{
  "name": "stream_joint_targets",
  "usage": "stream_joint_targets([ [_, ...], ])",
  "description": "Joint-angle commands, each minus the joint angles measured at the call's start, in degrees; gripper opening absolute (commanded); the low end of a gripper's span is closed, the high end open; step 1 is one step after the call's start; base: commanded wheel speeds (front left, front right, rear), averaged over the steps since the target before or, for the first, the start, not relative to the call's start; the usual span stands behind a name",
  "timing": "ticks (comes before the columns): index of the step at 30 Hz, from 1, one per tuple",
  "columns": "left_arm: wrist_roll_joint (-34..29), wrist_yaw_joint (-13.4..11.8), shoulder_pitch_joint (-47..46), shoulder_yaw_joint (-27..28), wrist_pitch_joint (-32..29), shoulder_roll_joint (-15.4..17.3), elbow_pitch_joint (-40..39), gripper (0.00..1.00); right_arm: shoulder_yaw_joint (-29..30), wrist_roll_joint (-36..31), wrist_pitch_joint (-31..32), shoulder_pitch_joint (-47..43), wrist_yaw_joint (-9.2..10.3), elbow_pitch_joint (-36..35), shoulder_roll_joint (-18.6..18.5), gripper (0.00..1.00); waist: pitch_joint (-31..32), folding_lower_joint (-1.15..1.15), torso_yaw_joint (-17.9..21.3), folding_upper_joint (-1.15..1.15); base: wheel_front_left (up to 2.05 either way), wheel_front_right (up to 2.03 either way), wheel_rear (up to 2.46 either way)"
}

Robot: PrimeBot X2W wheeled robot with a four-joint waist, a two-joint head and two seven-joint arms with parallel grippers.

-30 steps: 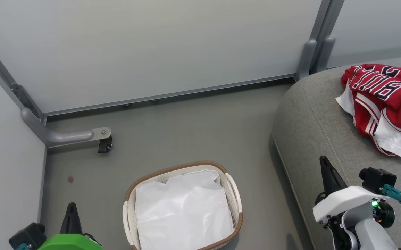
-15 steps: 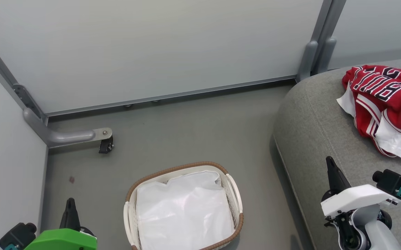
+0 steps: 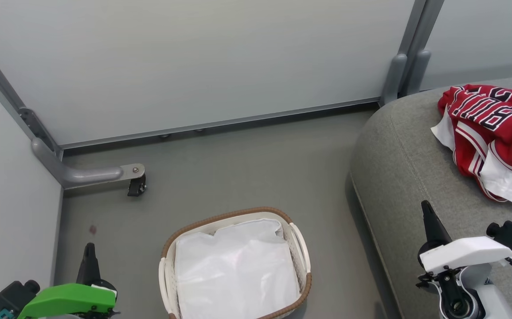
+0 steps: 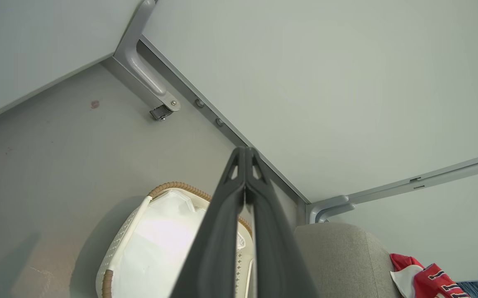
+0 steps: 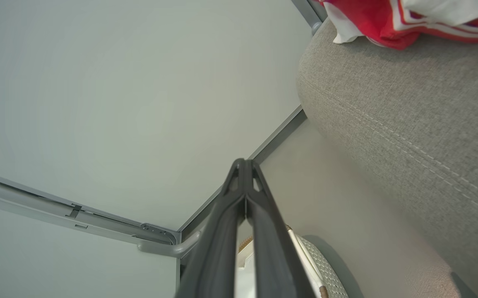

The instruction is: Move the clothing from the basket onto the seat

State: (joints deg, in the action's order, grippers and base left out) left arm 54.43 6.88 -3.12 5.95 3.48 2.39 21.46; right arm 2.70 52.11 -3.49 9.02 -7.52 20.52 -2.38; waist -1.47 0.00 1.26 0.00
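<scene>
The red clothing (image 3: 495,137) with white trim and black letters lies bunched on the grey seat (image 3: 406,168) at the right; it also shows as clothing (image 4: 425,281) and clothing (image 5: 404,20) in the wrist views. The white basket (image 3: 302,248) with a brown rim stands on the floor at bottom centre, holding just its white liner (image 3: 236,270). My left gripper (image 3: 89,248) is shut with nothing in it, low at the left of the basket. My right gripper (image 3: 426,208) is shut and empty over the seat's front edge, short of the clothing.
Pale partition walls (image 3: 193,57) close the back and left. A grey metal foot with a black caster (image 3: 136,188) juts onto the floor at the left. Grey floor (image 3: 247,168) lies open between basket, walls and seat.
Both grippers have turned a little in the head view, the right one also drifting right. The view itself has shifted slightly. Clothing and basket have stayed put.
</scene>
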Motion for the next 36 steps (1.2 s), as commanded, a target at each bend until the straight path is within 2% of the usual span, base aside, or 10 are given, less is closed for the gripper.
stream_joint_targets([
  [1,1.9,0.2,-1.5,0.3,-0.5,0.4,-1.0,0.0,0.3,1.9,0.5,0.0,0.02,-1.1,-0.4,0.0,0.0,0.0,0.0,0.0,0.0,0.0,0.0],
  [36,21.6,0.5,-2.7,0.5,-5.8,0.6,-4.6,0.0,2.3,22.9,5.8,-1.6,0.04,-4.2,-0.5,0.0,0.6,0.0,-0.6,0.0,0.0,0.0,0.0],
])
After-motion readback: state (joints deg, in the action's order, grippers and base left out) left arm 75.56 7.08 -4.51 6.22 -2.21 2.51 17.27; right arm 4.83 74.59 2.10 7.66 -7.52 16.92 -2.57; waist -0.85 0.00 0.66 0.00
